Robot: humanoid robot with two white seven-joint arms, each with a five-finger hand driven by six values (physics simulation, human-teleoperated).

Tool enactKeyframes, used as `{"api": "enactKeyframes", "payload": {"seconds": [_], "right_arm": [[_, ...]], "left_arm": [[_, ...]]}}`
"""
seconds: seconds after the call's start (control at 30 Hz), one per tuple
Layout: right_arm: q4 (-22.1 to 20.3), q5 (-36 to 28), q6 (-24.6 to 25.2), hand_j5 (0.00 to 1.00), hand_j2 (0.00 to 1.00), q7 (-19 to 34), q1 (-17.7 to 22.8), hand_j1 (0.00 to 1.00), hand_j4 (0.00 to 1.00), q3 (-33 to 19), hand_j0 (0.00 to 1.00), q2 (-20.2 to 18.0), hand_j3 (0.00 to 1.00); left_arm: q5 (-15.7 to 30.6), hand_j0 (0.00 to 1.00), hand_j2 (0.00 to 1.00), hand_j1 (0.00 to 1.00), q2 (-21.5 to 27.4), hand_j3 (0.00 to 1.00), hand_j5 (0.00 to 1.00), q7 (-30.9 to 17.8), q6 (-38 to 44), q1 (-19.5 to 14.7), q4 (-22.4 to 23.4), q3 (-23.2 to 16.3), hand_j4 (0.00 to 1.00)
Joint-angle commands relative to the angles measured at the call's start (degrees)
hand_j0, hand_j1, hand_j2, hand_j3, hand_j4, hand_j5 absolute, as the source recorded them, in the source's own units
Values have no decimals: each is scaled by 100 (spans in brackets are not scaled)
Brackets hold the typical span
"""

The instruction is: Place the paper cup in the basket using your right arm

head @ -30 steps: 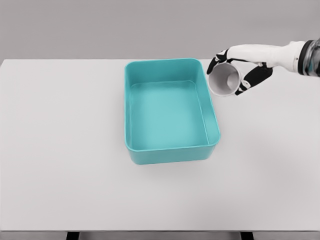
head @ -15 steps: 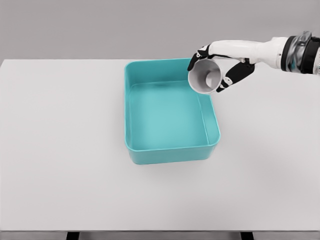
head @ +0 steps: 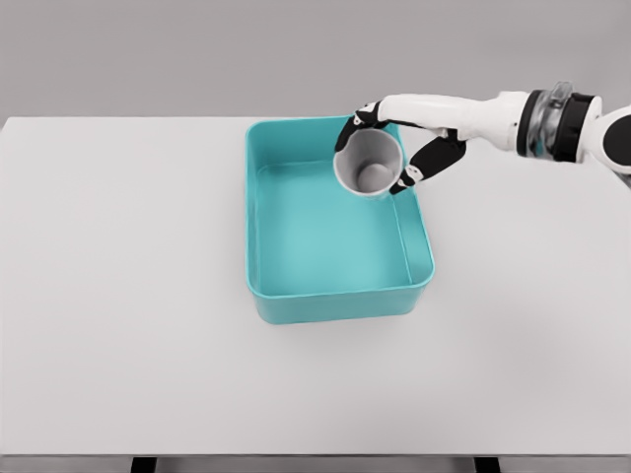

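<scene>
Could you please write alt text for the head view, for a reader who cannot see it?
The right robot hand holds a paper cup, its open mouth facing the camera, over the far right corner of an empty teal basket. The basket sits on a white table.

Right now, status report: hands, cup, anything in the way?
Right hand shut on paper cup, cup tilted above the teal basket's far right corner. Left arm out of view. Nothing blocking the basket.

One paper cup (head: 369,163), one basket (head: 258,236) (teal), apparently one table (head: 118,296).
</scene>
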Motion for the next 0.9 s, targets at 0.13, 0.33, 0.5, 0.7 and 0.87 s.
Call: {"api": "enactKeyframes", "payload": {"seconds": [0.13, 0.33, 0.5, 0.7, 0.87], "right_arm": [[-1, -1, -45, 68, 68, -4, 386, 68, 68, -465, 68, 63, 68], [-1, -1, -45, 68, 68, -4, 633, 68, 68, -500, 68, 327, 68], [-1, 60, -54, 68, 68, -4, 852, 68, 68, -500, 68, 423, 68], [34, 148, -141, 68, 68, -4, 1081, 68, 68, -509, 68, 494, 68], [122, 298, -142, 68, 68, -4, 1160, 68, 68, -509, 68, 652, 68]], "left_arm": [[0, 100, 100, 100, 0, 100, 100, -1, 0, 0, 1, 0, 100], [0, 100, 100, 100, 0, 100, 100, -1, 0, 0, 1, 0, 100], [0, 100, 100, 100, 0, 100, 100, -1, 0, 0, 1, 0, 100], [0, 100, 100, 100, 0, 100, 100, -1, 0, 0, 1, 0, 100], [0, 100, 100, 100, 0, 100, 100, -1, 0, 0, 1, 0, 100]]}}
